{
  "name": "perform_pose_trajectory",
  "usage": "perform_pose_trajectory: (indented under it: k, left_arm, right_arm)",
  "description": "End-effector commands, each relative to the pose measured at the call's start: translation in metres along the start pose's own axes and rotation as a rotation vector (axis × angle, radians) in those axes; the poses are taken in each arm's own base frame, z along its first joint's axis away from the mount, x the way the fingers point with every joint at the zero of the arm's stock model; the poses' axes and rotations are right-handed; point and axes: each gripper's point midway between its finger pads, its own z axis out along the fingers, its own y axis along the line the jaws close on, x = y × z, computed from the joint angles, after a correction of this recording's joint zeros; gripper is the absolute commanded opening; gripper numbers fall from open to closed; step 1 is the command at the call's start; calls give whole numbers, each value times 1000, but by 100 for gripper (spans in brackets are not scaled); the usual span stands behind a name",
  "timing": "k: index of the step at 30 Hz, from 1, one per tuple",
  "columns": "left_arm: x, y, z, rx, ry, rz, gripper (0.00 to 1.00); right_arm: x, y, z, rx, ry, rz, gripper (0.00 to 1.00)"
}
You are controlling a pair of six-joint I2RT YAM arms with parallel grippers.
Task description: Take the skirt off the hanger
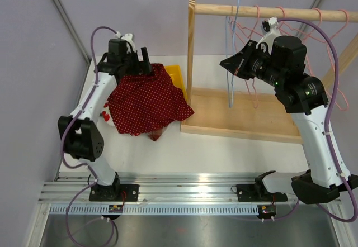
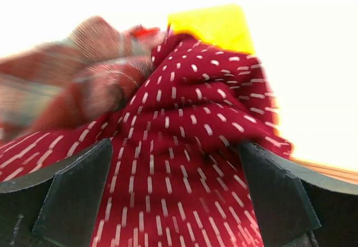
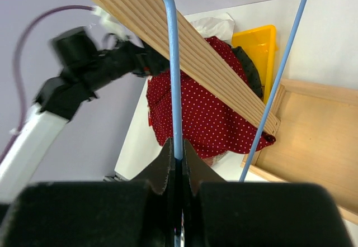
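Observation:
The red skirt [image 1: 148, 104] with white dots lies spread on the table at the left, off any hanger. It fills the left wrist view [image 2: 184, 146] and shows in the right wrist view [image 3: 196, 113]. My left gripper [image 1: 145, 63] is open just above its far edge, jaws wide apart over the fabric [image 2: 176, 196]. The blue hanger [image 1: 229, 90] hangs bare from the wooden rail [image 1: 268, 11]. My right gripper [image 1: 225, 63] is shut on the hanger's wire [image 3: 172, 62], pinching it between the jaws [image 3: 176, 152].
A yellow bin [image 1: 174, 74] sits behind the skirt by the rack's post. Other clothes [image 1: 154, 135] lie under the skirt; a striped garment [image 2: 84, 74] shows beside it. Several pink hangers [image 1: 251, 32] hang on the rail. The rack's wooden base [image 1: 246, 115] lies at the right.

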Motion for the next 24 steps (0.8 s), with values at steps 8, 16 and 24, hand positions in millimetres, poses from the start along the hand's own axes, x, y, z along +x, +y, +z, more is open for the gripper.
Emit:
perform_pose_trajectory:
  k: [8,16,24]
  left_arm:
    - [-111,-41,-193,30,-444,62,99]
    - [-110,-52,-258,58,-544,85,99]
    - [-98,-57,-303,78,-602,131,99]
  right_arm:
    - [2,-6,15,13,-9,40,0]
    - [-2,-1,1,7,-27,46,86]
    - [-18,9,-51,5,-123,-24,99]
